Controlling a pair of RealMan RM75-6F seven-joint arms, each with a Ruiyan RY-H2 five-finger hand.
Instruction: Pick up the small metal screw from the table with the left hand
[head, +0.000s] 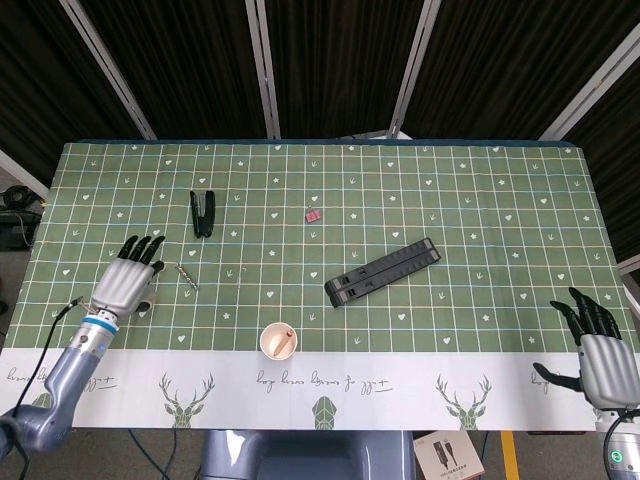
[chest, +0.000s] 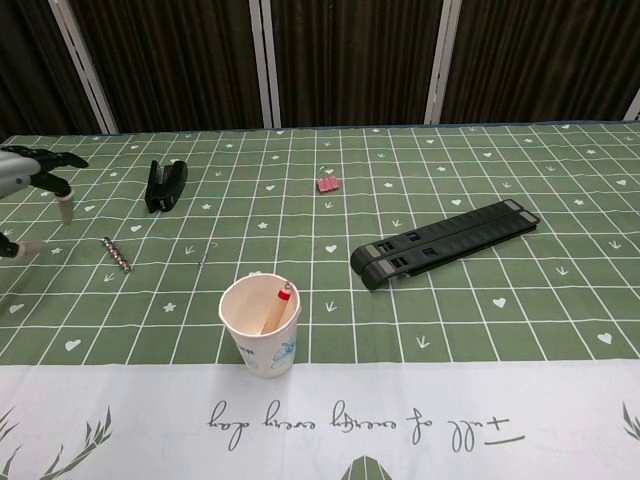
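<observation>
The table wears a green checked cloth with a white border of deer and cursive script, seen upside down and too loopy to read. A long black folding stand lies diagonally right of centre. The left hand, fingers spread and empty, hovers just beside the small metal screw. The right hand waits open-fingered near the edge. A paper cup holds what seems 1 red-tipped stick.

A black stapler lies at the far left part of the green checked tablecloth, and a small pink clip lies near the middle. A long black folding stand lies diagonally, and a paper cup stands upright near the front, holding a stick with a red tip.
</observation>
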